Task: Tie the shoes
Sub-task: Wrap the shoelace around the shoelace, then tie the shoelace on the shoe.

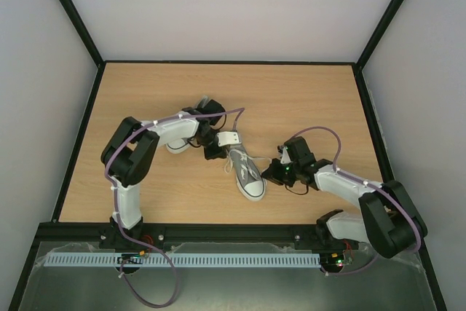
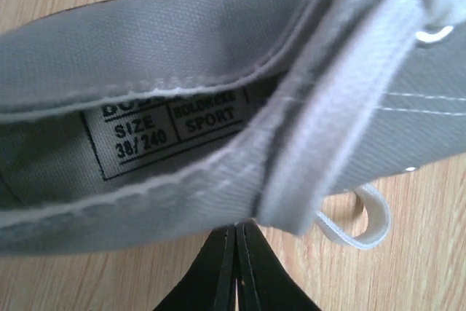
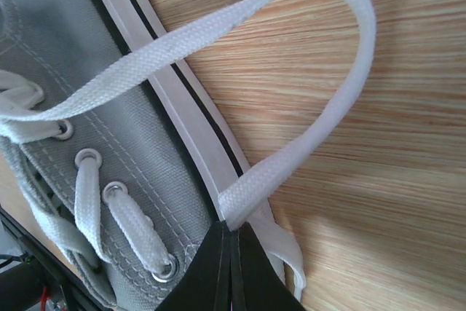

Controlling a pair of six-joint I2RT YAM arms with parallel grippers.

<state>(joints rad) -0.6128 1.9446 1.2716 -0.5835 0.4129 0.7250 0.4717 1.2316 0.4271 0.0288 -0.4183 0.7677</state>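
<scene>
One grey shoe lies mid-table with its white toe cap toward the arms. The second shoe is mostly hidden under my left arm. My left gripper sits at the first shoe's heel end. In the left wrist view it is shut at the edge of the grey canvas, beside the end of a blurred white lace. A thin lace loop hangs beside it. My right gripper is at the shoe's right side. There it is shut on a white lace that arches over the wood beside the shoe.
The wooden table is ringed by a black frame and pale walls. A size label shows inside the shoe's collar. The white rubber sole runs just left of my right fingers.
</scene>
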